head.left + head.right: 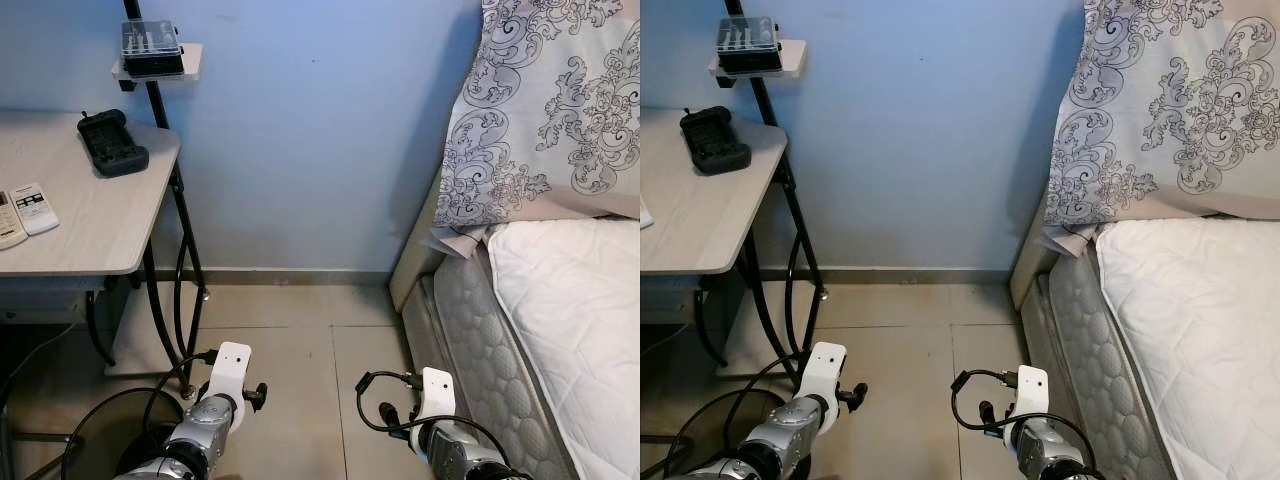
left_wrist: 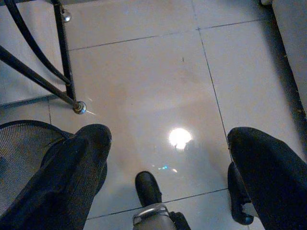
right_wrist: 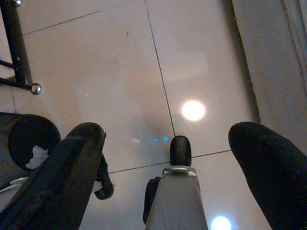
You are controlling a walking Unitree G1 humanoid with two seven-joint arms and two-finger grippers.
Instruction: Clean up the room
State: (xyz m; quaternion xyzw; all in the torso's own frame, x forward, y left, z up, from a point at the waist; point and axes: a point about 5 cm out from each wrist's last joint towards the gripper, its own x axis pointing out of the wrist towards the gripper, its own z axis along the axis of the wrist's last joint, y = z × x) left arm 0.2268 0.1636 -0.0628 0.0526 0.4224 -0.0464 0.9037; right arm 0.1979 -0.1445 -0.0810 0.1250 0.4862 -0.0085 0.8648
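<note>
- So, on the far left stands a table with two white remotes near its left edge and a black controller at the back; they lie in order, and I judge they need no tidying.
- Above the table, a small shelf on a black pole carries a dark box with a clear lid.
- Low on the left, beside the table's legs, there is a black mesh bin; in the right wrist view something white lies inside a dark round container, perhaps this same bin, but I cannot tell what it is.
- The left gripper hangs low over the tiled floor, its fingers spread wide and holding nothing.
- The floor between table and bed carries no loose object that I can see, only reflections of a lamp.
- The right gripper hangs also low, near the bed's side, its fingers wide apart and empty.
- On the right, the bed has a white cover and a patterned pillow leaning on the wall; a bit of cloth or paper sticks out under the pillow.
- My judgement: no thing to clean is in hand now, and this corner looks mostly tidy, so the robot is between steps, and the remaining work is probably elsewhere in the room.
</note>
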